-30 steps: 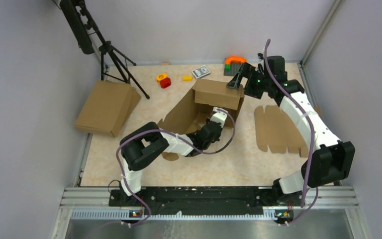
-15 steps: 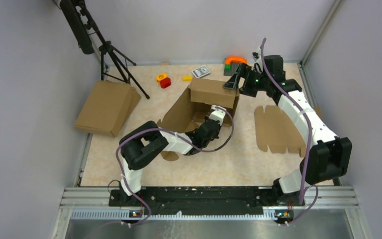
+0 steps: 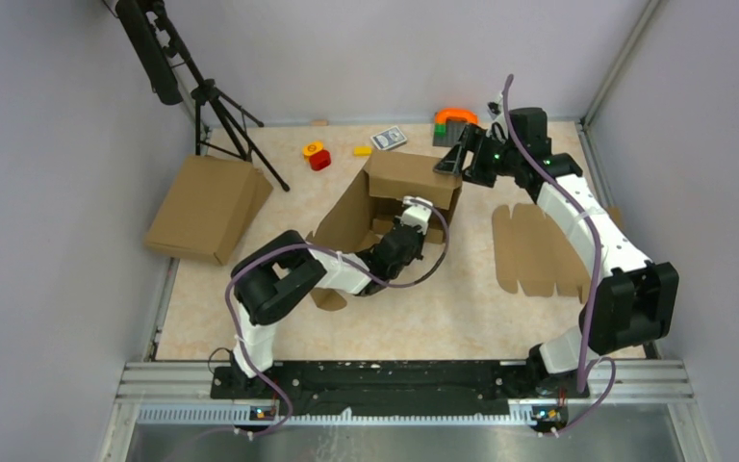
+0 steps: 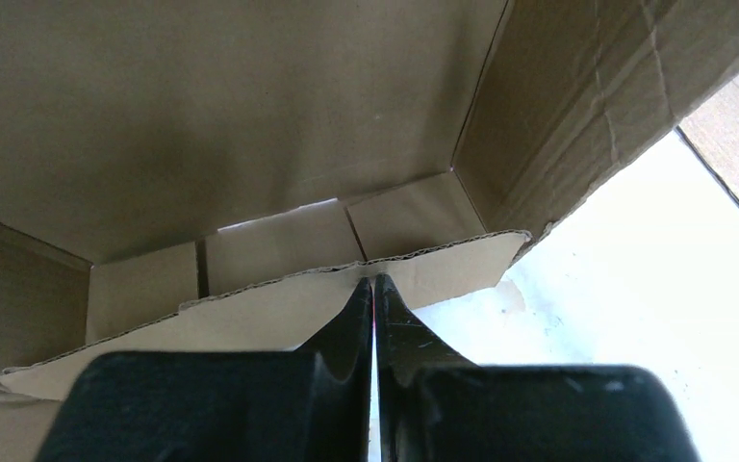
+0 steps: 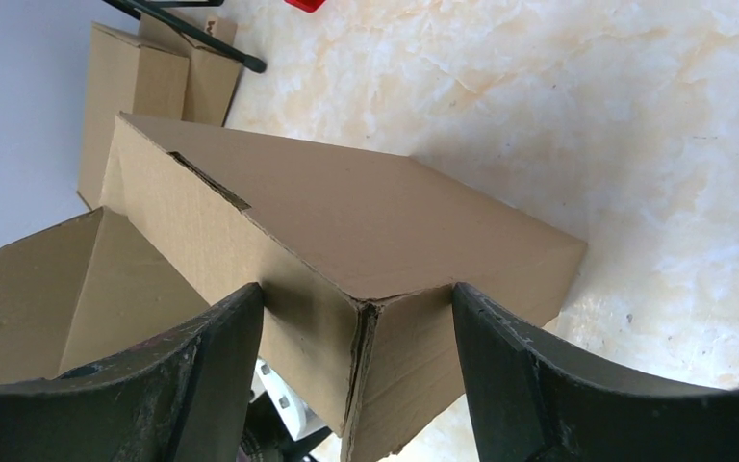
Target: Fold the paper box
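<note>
At the far left a tripod [image 3: 226, 115] stands by the wall, and beside it a shallow brown box [image 3: 207, 207] lies closed on the table [image 3: 423, 308]. Toward the back sit a red and yellow toy [image 3: 316, 154] and a small yellow block [image 3: 362, 150]. In the middle is the paper box [image 3: 406, 180], half formed: one broad panel leans up on its left, and walls stand round a hollow that opens toward me. My left gripper [image 3: 421, 210] reaches into that hollow. Seen from the wrist, its fingers [image 4: 346, 327] are pressed flat together with nothing between them, their tips right at the edge of a low inner flap [image 4: 250, 313]. My right gripper [image 3: 450, 162] is at the box's far right corner, jaws spread astride it, one finger [image 5: 202, 366] along each wall. Whether the pads press the cardboard I cannot tell. Just right of the box a flat notched cardboard blank [image 3: 537, 248] lies on the table under my right arm.
</note>
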`<state>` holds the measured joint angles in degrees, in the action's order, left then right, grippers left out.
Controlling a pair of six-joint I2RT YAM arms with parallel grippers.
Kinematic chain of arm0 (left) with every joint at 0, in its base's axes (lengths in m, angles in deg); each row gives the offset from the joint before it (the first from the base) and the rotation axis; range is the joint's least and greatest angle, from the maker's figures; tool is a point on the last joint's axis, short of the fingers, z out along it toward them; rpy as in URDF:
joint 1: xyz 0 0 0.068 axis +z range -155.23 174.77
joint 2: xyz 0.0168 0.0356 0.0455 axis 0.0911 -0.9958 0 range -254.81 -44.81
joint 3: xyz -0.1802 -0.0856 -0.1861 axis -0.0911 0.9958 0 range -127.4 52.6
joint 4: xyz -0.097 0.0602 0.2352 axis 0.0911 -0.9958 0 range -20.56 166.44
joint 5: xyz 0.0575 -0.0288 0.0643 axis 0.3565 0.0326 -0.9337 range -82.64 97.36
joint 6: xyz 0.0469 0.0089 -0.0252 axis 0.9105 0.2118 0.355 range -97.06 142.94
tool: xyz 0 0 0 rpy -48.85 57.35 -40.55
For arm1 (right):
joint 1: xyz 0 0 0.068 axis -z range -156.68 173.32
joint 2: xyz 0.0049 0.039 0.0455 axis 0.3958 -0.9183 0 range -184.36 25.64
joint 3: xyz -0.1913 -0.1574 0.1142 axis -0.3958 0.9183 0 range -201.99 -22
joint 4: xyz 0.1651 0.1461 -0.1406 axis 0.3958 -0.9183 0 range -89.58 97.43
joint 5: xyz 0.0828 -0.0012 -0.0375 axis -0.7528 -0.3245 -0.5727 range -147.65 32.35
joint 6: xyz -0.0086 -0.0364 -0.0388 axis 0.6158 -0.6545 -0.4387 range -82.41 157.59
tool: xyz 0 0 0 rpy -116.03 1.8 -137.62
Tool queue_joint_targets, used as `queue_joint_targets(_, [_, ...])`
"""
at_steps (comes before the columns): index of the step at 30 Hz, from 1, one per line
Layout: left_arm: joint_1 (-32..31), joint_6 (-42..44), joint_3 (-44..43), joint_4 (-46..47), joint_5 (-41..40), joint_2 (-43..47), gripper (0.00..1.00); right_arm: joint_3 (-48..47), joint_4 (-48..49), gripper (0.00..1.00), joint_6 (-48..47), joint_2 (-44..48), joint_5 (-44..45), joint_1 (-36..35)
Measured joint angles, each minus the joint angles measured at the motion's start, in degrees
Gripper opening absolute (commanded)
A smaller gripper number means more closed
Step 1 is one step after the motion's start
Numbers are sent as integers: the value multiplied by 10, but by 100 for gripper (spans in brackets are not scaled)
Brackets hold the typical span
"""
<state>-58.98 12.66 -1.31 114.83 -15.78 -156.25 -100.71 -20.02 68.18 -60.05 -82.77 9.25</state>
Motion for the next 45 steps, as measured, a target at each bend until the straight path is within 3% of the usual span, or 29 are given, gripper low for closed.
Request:
queue_joint_targets(16, [10,-5,-61,-2,8,-73,0,0,13,68,-1,-6,0,3])
queue_joint_targets(32, [28,-53,-183,-148,5,-120,0,0,23,68,0,-15,2,7])
queue_joint_targets(35, [28,-59,-186,-157,2,-120,0,-1,24,73,0,-18,2,7])
queue_joint_targets(39, [28,-61,-186,-160,1,-119,0,-5,21,90,0,-22,5,7])
queue_joint_targets(45, [28,-64,-172,-165,5,-107,0,-5,13,94,1,-22,17,7])
